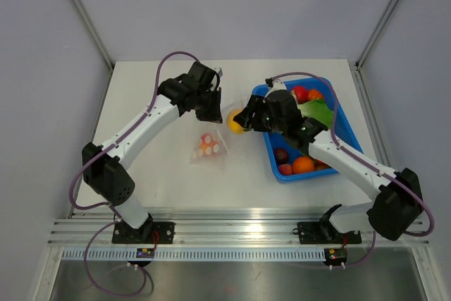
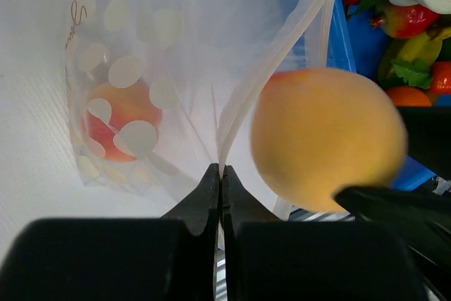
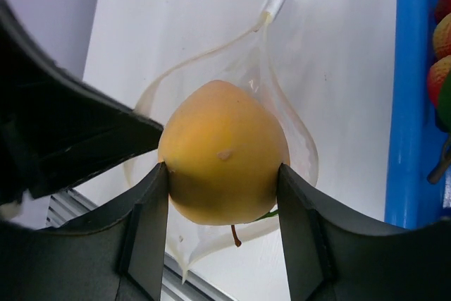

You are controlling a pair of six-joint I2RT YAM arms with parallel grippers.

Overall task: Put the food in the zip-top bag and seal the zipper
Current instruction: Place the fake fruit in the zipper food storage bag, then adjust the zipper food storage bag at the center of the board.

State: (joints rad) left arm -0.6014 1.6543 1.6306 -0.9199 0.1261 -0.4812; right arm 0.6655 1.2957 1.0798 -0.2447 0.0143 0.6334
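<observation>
The left fingers [image 2: 204, 199] were clenched on the mouth edge of the bag [image 2: 141, 40], holding it up from the table [image 1: 239, 170] so that the mouth gaped. The right fingers [image 3: 151, 223] grasped a yellow-orange fruit [image 3: 224, 153] by its sides, just at that opening. A red-orange piece [image 2: 116, 114] lay inside the bag. Other food [image 1: 304, 164] sat in the blue tray [image 1: 347, 130].

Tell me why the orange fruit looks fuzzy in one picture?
Left wrist view: the orange fruit is likely too close to the lens, so its edge smears; the dotted bag looks crisper. Right wrist view: it is sharp in the right gripper. Top view: even light.
</observation>
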